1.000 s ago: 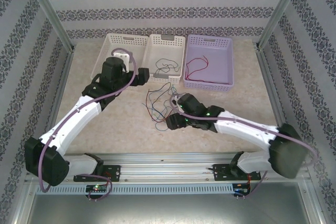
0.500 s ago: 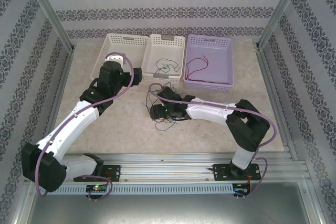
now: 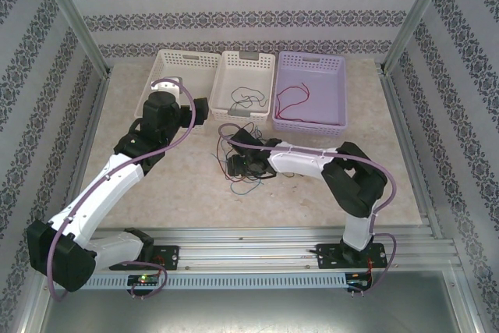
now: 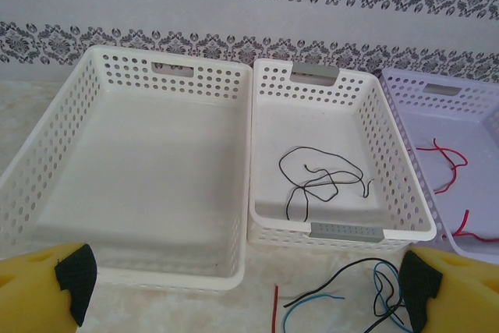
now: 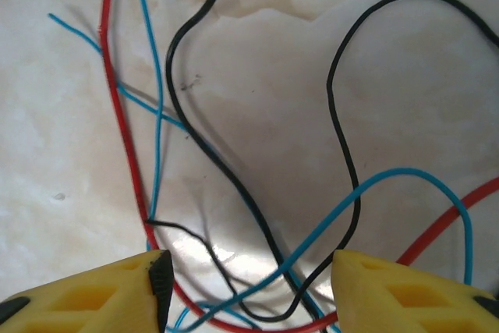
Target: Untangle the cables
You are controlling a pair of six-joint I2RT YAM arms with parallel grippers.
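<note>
Pale marbled counter (image 3: 179,185) seen from above, with a loose tangle of thin red, blue and black wires (image 3: 234,146) lying at its middle, just in front of a row of three plastic baskets (image 3: 187,54). Within the last second, swung in from the right and folded sharply at the elbow, right arm now low over that tangle. Yellow foam right fingers (image 5: 101,298) narrowed from wide to roughly half spread, straddling crossed strands without yet pinching any. By the look of it, about to close on one strand and begin drawing it free. Over the same second, left arm drawn back slightly toward its own side, yellow left fingers (image 4: 39,286) spread fully, holding nothing, facing the baskets. Close up, hair-thin wires limp and flat on the stone, red and blue running side by side, black looping across both. Already sorted: one black wire (image 4: 323,181) coiled in the middle white perforated basket (image 4: 343,231), one red wire (image 3: 290,103) in the lilac basket (image 3: 308,125).
</note>
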